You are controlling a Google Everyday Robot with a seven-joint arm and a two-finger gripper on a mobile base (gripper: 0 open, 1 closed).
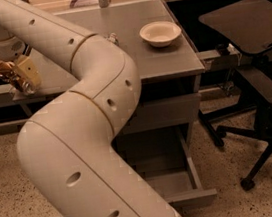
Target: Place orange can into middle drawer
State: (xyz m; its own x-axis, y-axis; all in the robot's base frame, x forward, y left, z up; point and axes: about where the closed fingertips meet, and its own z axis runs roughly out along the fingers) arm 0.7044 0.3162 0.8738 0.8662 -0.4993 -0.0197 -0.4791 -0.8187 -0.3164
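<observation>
My gripper (pixel 16 77) is at the far left, by the left end of the grey cabinet top (pixel 160 61). It is shut on the orange can (pixel 4 73), a shiny orange-gold can held between the beige fingers (pixel 28 71). The can hangs at the height of the cabinet top. The middle drawer (pixel 179 182) stands pulled open low under the cabinet, a wide grey tray. My big white arm (pixel 86 153) covers the drawer's left part and handle. The can is far to the left of the drawer and well above it.
A white bowl (pixel 160 33) sits on the cabinet top at the right. The cap of a clear bottle (pixel 112 36) peeks out behind my arm. A closed grey drawer (pixel 162 113) is above the open one. A black office chair (pixel 249 54) stands close on the right.
</observation>
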